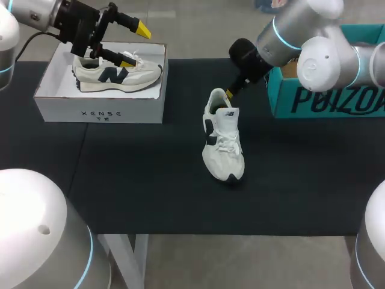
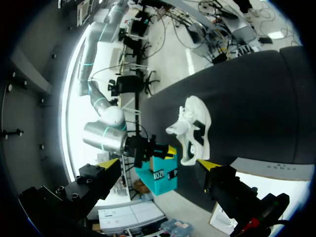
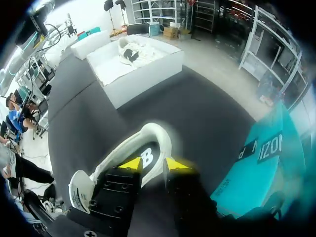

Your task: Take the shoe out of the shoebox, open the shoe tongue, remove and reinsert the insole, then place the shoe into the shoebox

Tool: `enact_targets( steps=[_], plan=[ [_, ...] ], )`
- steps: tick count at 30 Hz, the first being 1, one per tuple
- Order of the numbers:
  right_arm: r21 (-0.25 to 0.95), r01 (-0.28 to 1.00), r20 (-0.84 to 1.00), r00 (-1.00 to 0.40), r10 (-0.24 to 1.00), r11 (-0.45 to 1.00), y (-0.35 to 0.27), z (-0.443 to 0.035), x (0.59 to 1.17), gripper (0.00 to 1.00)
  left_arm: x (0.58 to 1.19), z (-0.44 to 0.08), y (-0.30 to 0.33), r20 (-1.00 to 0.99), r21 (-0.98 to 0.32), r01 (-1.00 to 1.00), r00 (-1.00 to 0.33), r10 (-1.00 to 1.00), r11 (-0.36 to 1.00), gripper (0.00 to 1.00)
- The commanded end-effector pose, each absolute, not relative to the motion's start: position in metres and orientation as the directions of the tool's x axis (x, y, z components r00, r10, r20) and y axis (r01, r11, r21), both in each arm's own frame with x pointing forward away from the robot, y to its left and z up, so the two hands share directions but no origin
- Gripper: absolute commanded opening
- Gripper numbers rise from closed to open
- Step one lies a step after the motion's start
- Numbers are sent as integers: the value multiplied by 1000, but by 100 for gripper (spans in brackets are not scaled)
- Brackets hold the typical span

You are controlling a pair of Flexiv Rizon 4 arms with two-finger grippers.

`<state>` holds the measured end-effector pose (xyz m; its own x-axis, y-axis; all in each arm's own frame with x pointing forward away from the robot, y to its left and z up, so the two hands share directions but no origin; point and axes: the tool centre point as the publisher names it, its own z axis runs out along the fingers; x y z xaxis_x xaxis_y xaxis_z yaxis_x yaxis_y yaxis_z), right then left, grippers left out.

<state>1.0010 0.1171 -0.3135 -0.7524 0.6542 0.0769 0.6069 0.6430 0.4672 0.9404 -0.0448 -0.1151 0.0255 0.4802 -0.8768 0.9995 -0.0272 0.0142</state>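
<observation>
1. The shoe point(image 1: 224, 141) sits on the dark table point(image 1: 150, 192), toe toward the camera and out of its box, apparently so the tongue and insole can be worked.
2. The right gripper point(image 1: 228, 93) pinches its heel rim from both sides, probably to steady it.
3. Farther back, the left gripper point(image 1: 135, 45) hangs with fingers spread over the white shoebox point(image 1: 99, 111), which holds a second shoe point(image 1: 117, 75). I judge it is free for tongue work.

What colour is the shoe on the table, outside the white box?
The shoe is white with dark navy panels; the head view shows it best.
</observation>
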Motion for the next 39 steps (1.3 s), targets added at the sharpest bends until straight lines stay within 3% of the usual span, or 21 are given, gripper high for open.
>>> enact_targets(
  steps=[1,4,5,7,8,9,12,15,16,21,39],
  plan=[
    [414,623,48,-743,668,664,120,-311,1001,0,940,-115,-45,-875,15,1000,26,483,-26,100],
    [414,623,48,-743,668,664,120,-311,1001,0,940,-115,-45,-875,15,1000,26,483,-26,100],
    [369,685,112,-704,701,628,121,-315,1007,0,940,-115,-45,-875,15,1000,26,483,-26,100],
    [70,821,145,-571,808,567,127,-322,1015,0,940,-115,-45,-875,15,1000,26,483,-26,100],
    [26,853,189,-516,835,521,129,-324,1014,0,940,-115,-45,-875,15,1000,26,483,-26,100],
    [-112,876,140,-453,880,469,131,-325,1014,0,940,-115,-45,-875,15,1000,26,483,-26,100],
    [-227,912,122,-321,939,341,135,-325,1006,0,940,-115,-45,-875,15,1000,26,483,-26,100],
    [-253,931,89,-250,964,264,138,-325,1002,0,940,-115,-45,-875,15,1000,26,483,-26,100],
    [-323,927,44,-185,982,189,139,-326,1003,0,940,-115,-45,-875,15,1000,26,483,-26,100],
    [-308,946,51,-86,995,98,146,-329,1003,0,940,-115,-45,-875,15,1000,26,483,-26,100],
    [-74,987,-136,-151,979,142,153,-353,1010,0,940,-115,-45,-875,15,1000,26,483,-26,100]
  ],
)
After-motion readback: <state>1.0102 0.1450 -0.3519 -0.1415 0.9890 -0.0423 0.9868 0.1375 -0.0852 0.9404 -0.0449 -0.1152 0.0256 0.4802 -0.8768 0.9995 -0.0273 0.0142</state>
